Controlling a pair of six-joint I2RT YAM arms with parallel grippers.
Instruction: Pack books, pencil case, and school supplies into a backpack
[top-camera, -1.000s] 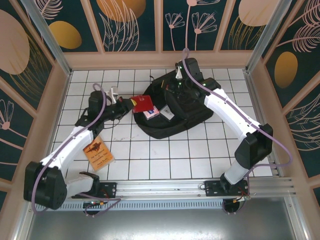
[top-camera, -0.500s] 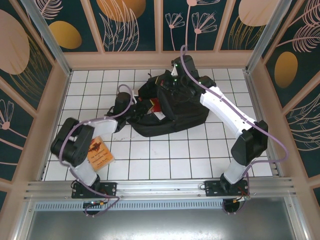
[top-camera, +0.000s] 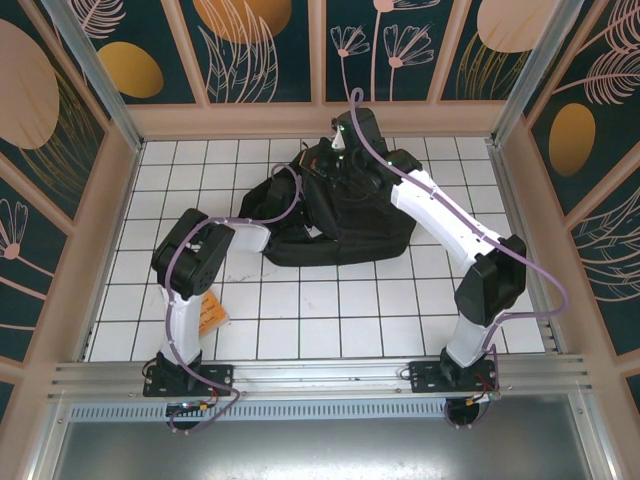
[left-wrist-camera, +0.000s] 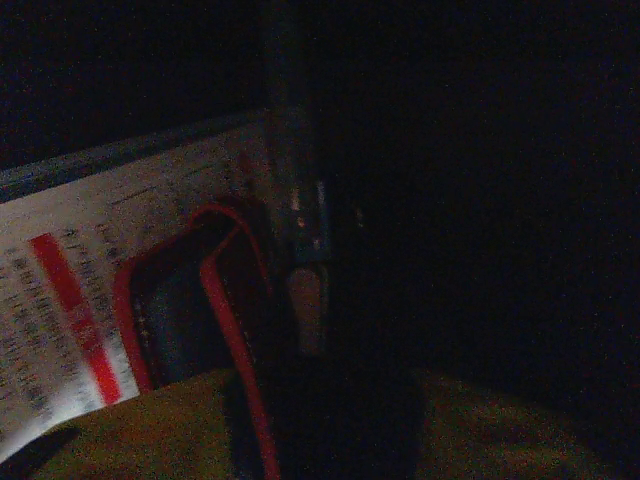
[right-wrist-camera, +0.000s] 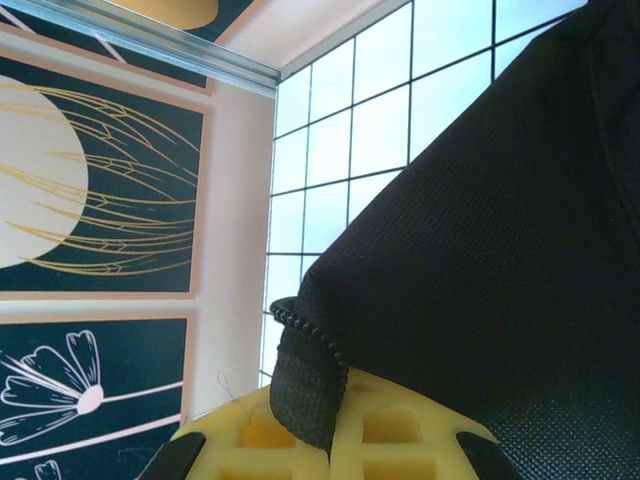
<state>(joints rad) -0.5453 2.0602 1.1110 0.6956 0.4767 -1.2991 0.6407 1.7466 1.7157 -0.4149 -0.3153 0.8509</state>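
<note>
- I am watching the backpack (top-camera: 350, 225) lying on the white-tiled bench (top-camera: 330, 310), toward the far middle, with both arms reaching to it.
- The right pincer (top-camera: 338, 165) is sitting at the backpack's far edge, at the top of the black heap.
- On the right wrist camera its yellow pads (right-wrist-camera: 400, 440) are pressing together on a fold (right-wrist-camera: 305, 385) of black fabric with a beaded zip edge, so this pincer is clamped tight on the backpack.
- That fold is standing up out of the pads, and the rest of the black cloth is spreading away to the right, with bench tiles beyond it.
- The left arm is reaching in from the left side, and its wrist is going into the backpack's opening.
- The left pincer (left-wrist-camera: 330, 440) is sitting inside the bag, in near darkness.
- There I am making out dim yellowish pads at the bottom of the view with a dark shape between them. This pincer is standing about half open, but I cannot tell whether it is gripping anything.
- Just ahead of it a dark case (left-wrist-camera: 190, 310) with red edging is lying against a white printed sheet (left-wrist-camera: 60, 320) with a red stripe. I cannot tell whether the pincer is touching either.
- The orange booklet (top-camera: 211, 312) is lying on the bench beside the left arm's upright link, partly hidden by it and well apart from the backpack.
</note>
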